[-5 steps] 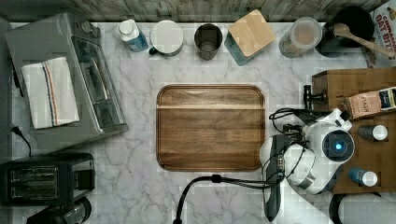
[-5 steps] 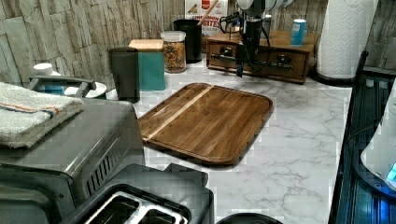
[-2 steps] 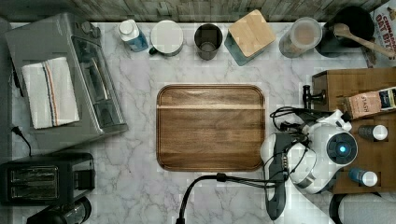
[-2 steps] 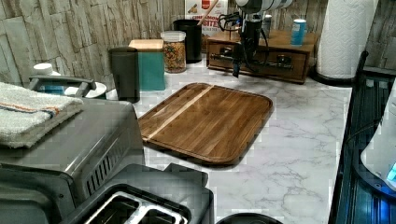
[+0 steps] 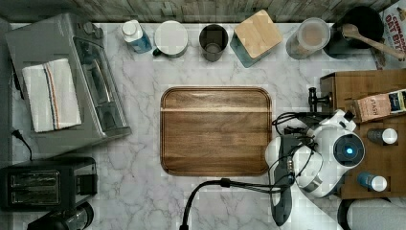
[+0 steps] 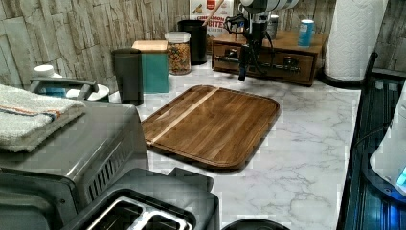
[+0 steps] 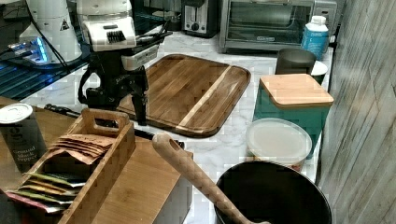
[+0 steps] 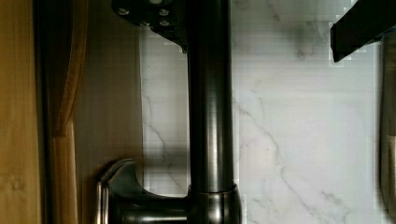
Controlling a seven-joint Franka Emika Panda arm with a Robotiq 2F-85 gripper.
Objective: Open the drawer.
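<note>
Black two-fingered gripper is hanging spread wide — straddling the wide brown wooden drawer's long black bar handle — upper centre of the left view.

Kitchen counter: white marble worktop, toaster oven at nine o'clock in the top view, toaster at eight, jars and canisters along twelve, paper towel roll.

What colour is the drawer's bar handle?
Dark, nearly black metal; the bar handle shows best in the wrist view.
</note>
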